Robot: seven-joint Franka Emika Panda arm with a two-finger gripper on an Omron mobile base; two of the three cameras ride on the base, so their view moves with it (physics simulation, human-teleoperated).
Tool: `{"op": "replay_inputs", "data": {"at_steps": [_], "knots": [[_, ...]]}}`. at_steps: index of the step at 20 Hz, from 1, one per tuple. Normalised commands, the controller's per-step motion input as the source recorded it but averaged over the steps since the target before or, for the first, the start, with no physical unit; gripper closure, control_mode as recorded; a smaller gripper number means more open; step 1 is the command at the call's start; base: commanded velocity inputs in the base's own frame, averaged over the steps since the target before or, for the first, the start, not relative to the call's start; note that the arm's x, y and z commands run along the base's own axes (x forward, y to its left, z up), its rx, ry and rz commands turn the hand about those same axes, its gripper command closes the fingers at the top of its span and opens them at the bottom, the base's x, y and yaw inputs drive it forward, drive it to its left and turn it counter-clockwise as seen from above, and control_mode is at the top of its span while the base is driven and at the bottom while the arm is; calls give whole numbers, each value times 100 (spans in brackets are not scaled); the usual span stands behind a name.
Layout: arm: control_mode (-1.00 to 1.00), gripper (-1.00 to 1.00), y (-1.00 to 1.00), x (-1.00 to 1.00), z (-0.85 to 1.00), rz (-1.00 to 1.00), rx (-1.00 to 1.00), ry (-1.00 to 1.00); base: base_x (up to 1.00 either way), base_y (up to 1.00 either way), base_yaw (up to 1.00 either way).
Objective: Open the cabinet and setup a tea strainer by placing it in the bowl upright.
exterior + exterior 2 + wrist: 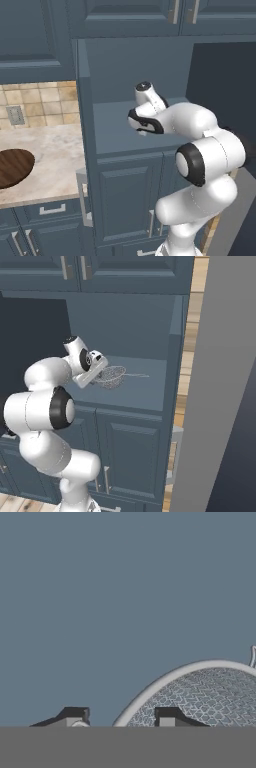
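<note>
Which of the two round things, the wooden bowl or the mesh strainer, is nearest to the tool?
The tea strainer, the silver mesh basket on the cabinet shelf, right at the tool. The dark wooden bowl lies far off on the counter.

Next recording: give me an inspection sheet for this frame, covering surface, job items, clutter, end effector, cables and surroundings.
Surface: cabinet shelf, blue, bare beside the strainer.
Job's things: cabinet open; tea strainer on the shelf, handle pointing away from the arm; bowl on the marble counter left of the cabinet.
Clutter: nothing seen.
End effector: open, fingertips at the strainer's rim, one over the mesh, not closed on it.
Cables: nothing seen.
Surroundings: tiled backsplash with outlet; drawers below.
</note>
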Motion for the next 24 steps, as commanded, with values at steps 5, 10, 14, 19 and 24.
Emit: {"op": "replay_inputs", "data": {"at_steps": [5, 10, 14, 19, 24], "knots": [[-100, 100, 32, -59, 42, 0, 0, -23, 0, 0, 0], [-100, 100, 5, -81, 32, -1, 10, -21, 0, 0, 0], [-100, 100, 0, -78, 36, -3, 12, 0, 0, 0, 0], [-100, 100, 0, -87, 44, 0, 9, 6, 0, 0, 0], [-100, 100, 0, -77, 45, 0, 7, 17, 0, 0, 0]]}}
